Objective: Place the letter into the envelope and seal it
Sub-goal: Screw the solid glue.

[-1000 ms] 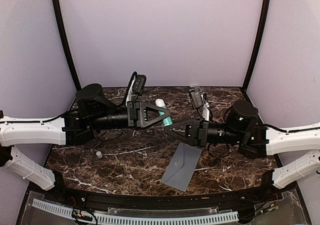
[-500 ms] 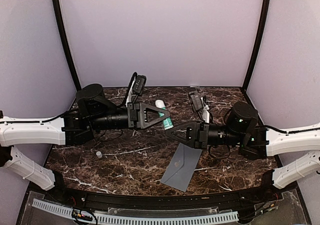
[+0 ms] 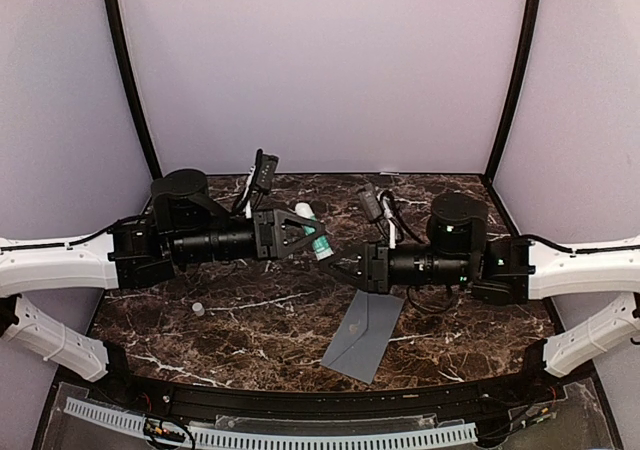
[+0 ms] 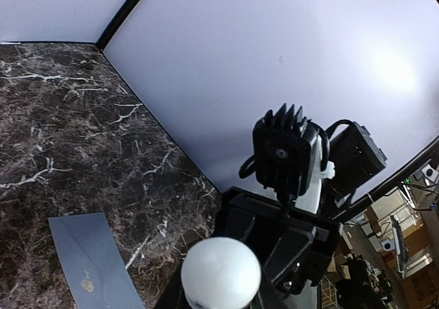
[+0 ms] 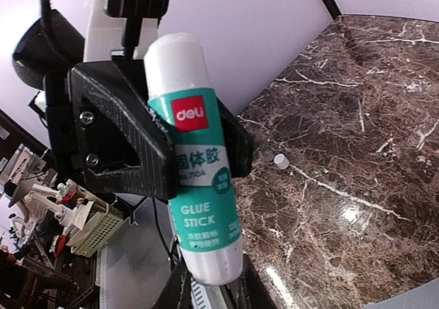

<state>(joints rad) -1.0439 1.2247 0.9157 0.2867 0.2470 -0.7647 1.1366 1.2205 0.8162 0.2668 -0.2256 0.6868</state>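
A green-and-white glue stick (image 3: 312,232) hangs in the air above the table's middle. My left gripper (image 3: 318,240) is shut on its green midsection; in the right wrist view its black fingers (image 5: 123,137) clamp the glue stick (image 5: 199,178). My right gripper (image 5: 212,281) sits shut on the stick's white base. In the left wrist view the stick's rounded white end (image 4: 221,273) fills the bottom centre. The grey-blue envelope (image 3: 365,335) lies flat on the marble, below the right gripper (image 3: 325,262). The letter is out of view.
A small white cap (image 3: 198,309) stands on the marble table (image 3: 250,330) at the left, and shows as the cap (image 5: 280,161) in the right wrist view. Both arms stretch inward and meet over the middle. Purple walls enclose the back and sides.
My right arm has reached further left and its jaws have closed on the glue stick's base. The left gripper has shifted slightly left with the stick.
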